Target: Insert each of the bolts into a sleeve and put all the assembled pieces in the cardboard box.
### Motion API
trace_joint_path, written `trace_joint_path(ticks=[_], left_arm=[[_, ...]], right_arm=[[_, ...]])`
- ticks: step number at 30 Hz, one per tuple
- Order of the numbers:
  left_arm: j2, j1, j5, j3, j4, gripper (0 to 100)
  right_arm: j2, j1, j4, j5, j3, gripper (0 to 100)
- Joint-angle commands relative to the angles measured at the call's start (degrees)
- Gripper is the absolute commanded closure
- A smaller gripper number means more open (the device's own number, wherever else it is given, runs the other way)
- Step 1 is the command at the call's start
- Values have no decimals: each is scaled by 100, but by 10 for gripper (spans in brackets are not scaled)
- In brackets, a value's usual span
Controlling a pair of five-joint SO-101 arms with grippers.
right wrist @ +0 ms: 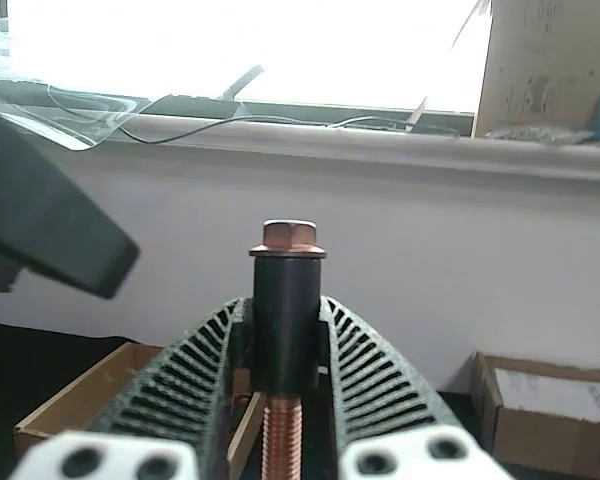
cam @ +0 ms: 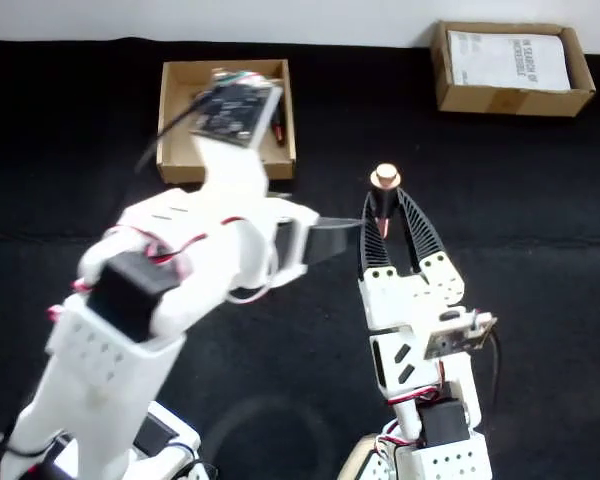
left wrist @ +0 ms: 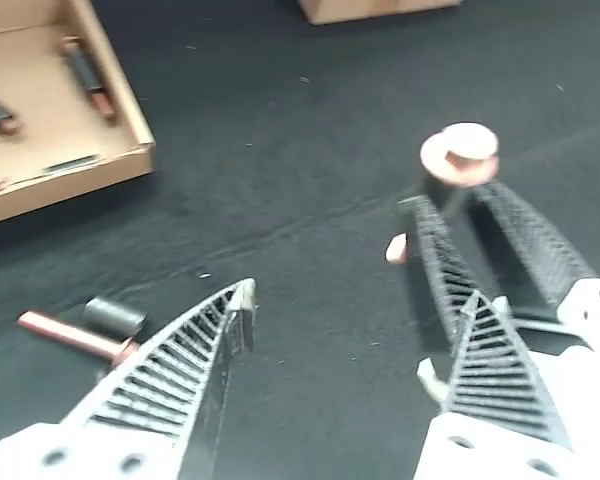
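ok, right hand (right wrist: 285,305) clamped on sleeve (right wrist: 283,320), bolt (right wrist: 287,236) seated; left hand (left wrist: 360,295) apart alongside, should draw clear while right keeps hold.

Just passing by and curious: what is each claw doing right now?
Left gripper: open, holding nothing.
Right gripper: closed on a black sleeve with a copper bolt through it.

Sleeved bolt (right wrist: 285,290) stands in right tool (cam: 385,205), right of the cardboard box (cam: 180,112).
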Motion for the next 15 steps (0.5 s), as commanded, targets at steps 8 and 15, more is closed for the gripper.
trace_joint_path(ticks=[8, 15], left_arm=[[-787, -1648, -35, -40, 1301, 688], [-1666, -2967, -44, 945, 1240, 688]], right_arm=[[1086, -40, -233, 765, -1516, 992], [3820, -48, -576, 738, -3767, 992]])
